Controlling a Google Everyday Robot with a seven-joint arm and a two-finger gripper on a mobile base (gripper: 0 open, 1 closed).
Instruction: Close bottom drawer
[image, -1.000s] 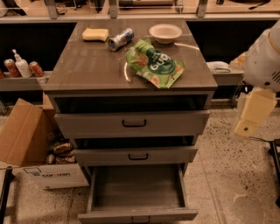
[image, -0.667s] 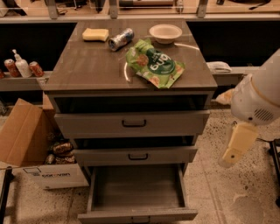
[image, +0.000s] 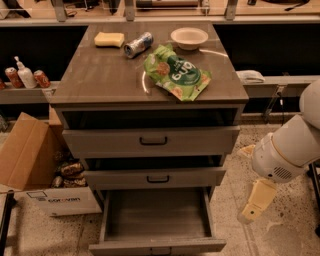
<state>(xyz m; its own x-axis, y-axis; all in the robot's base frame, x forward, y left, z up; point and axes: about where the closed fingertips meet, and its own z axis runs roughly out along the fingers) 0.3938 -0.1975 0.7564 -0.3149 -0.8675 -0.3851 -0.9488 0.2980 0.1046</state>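
- Plainly, the bottom drawer (image: 157, 219) stands pulled far out from the grey-brown cabinet (image: 100, 80), at the lower edge of the camera view. Its plain grey box interior is bare, and its flat front panel runs along the picture's bottom edge.
- Its small black handle shows only in part at that bottom edge.
- Above it, the middle drawer (image: 156, 178) and the top drawer (image: 150, 141) each sit out a little, with a dark gap over each front and a black bar handle at each centre.
- To the right of the cabinet, the gripper (image: 250, 214) hangs low over the speckled floor (image: 280, 235), beside the open bottom drawer's right side and apart from it. It touches nothing.
- It appears as a cream-coloured piece pointing down and to the left from the arm's white rounded joint (image: 280, 157); it is spread open.
- On the cabinet top lie a yellow sponge (image: 109, 39), a drink can (image: 138, 44) on its side, a white bowl (image: 189, 37) and a green snack bag (image: 176, 75) near the front right.
- Left of the cabinet stands an open cardboard box (image: 22, 155) with a white front (image: 60, 200).
- Further left, a shelf holds two red cans (image: 41, 78) and a pump bottle (image: 24, 75).
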